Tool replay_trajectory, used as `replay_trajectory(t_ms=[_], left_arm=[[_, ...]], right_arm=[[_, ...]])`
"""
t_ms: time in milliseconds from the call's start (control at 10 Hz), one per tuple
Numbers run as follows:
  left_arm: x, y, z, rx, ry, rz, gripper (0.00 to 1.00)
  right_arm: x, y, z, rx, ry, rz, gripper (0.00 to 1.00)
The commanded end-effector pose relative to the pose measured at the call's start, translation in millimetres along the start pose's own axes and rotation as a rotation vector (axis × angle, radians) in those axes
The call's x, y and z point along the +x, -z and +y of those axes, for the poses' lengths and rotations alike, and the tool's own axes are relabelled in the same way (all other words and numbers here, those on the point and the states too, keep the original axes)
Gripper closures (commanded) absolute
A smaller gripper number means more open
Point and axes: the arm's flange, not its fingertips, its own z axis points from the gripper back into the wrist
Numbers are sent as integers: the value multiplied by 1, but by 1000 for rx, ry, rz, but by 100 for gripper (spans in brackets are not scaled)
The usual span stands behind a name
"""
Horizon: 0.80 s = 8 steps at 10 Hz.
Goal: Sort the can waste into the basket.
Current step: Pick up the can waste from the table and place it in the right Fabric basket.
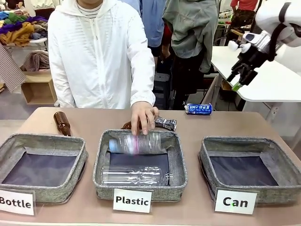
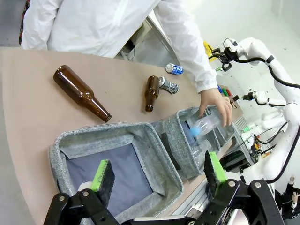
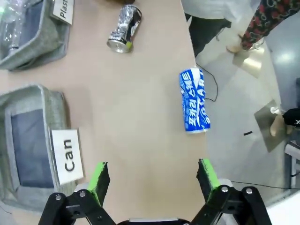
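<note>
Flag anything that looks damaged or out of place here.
The dark can behind the Plastic basket is crushed and dented. It and the blue can, which lies on its side farther back, are both outside the Can basket.

Plastic bottle (image 1: 136,143) under the hand (image 1: 142,115) — blurred. Brown bottle (image 1: 126,125) mostly hidden behind that hand. Bottle sign (image 1: 16,202) cut by left edge — Plastic sign (image 3: 63,10) cut by top edge.

The right arm (image 1: 275,14) is cased in white, a black cable (image 1: 278,34) strung along it — the black right gripper (image 3: 153,166) is faced with green pads (image 3: 99,180). A white zipped jacket (image 1: 80,70) is worn by the person (image 1: 101,52).
</note>
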Motion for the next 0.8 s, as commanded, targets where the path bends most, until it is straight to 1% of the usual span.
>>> replay_trajectory(t_ms=[0, 100, 300, 400, 500, 700], left_arm=[[-1, 0, 0, -15, 21, -24, 0], [-1, 0, 0, -15, 21, -24, 0], [-1, 0, 0, -15, 21, -24, 0], [-1, 0, 0, -15, 21, -24, 0], [-1, 0, 0, -15, 21, -24, 0], [-1, 0, 0, -15, 21, -24, 0]], right_arm=[[-6, -6, 3, -40, -52, -22, 0], [12, 13, -13, -49, -113, 29, 0], [45, 70, -56, -45, -128, 174, 0], [56, 94, -73, -40, -111, 227, 0], [64, 109, -83, -12, -115, 239, 0], [71, 136, -98, 24, -103, 298, 0]])
